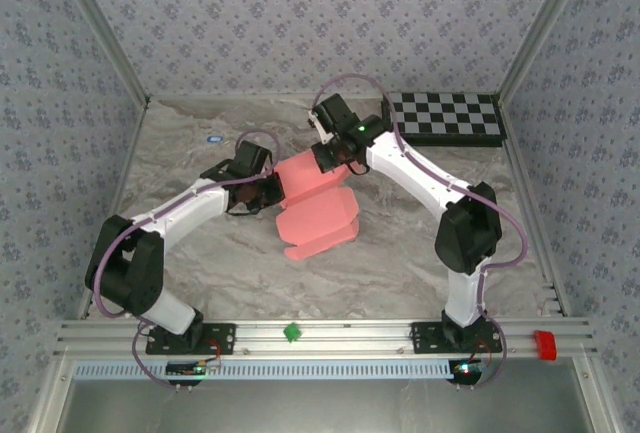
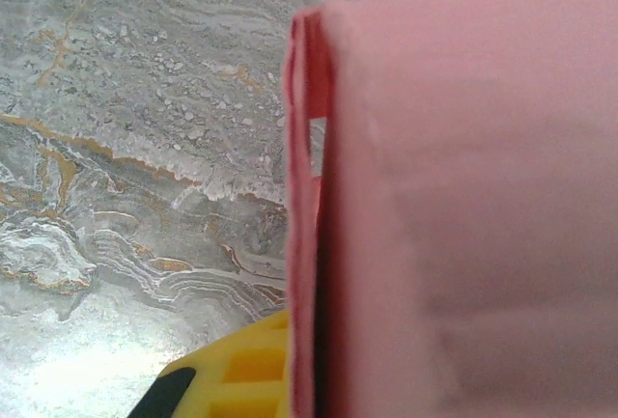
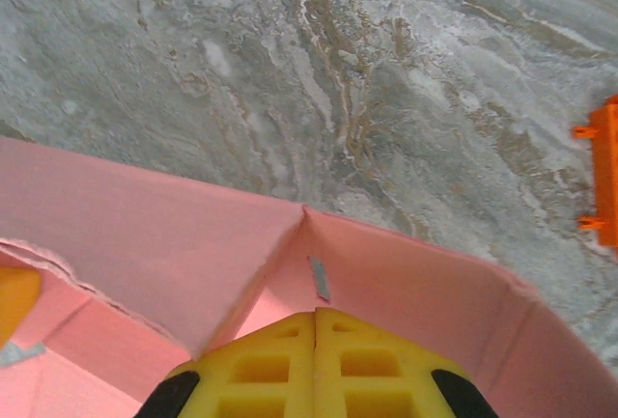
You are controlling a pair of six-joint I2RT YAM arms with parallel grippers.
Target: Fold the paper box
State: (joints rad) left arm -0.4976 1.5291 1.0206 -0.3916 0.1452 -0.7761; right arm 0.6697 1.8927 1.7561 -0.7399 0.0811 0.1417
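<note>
Centrally, the paper box (image 1: 318, 215) lies part-formed on the bench (image 1: 400, 263) between the two arms. Its far end is lifted toward them and its near flaps lie flat.

Left gripper (image 1: 272, 191): clamped on a doubled side wall of the box. One yellow finger (image 2: 227, 384) shows outside the card edge; the other is hidden behind the panel.

Right gripper (image 3: 315, 333): fingers pressed together, tips set inside the box just short of an inner corner crease. Whether a layer of card is pinched between them cannot be told.

Orange block (image 3: 605, 172): on the bench beyond the box wall, apart from it.

Probable hazards:
- (a) Tearing. The card is thin and one inner edge already looks ragged, so any pull of the arms away from each other would load that edge.
- (b) False crease. Pressure applied beside the scored line rather than on it would buckle the wall.
- (c) Slip. The left hold sits near the panel's edge, so a twist could free the wall and let it spring open.
- (d) Sliding. Nothing pins the near flaps, and the bench looks smooth.
- (e) Contact between the arms, which work close together.
</note>
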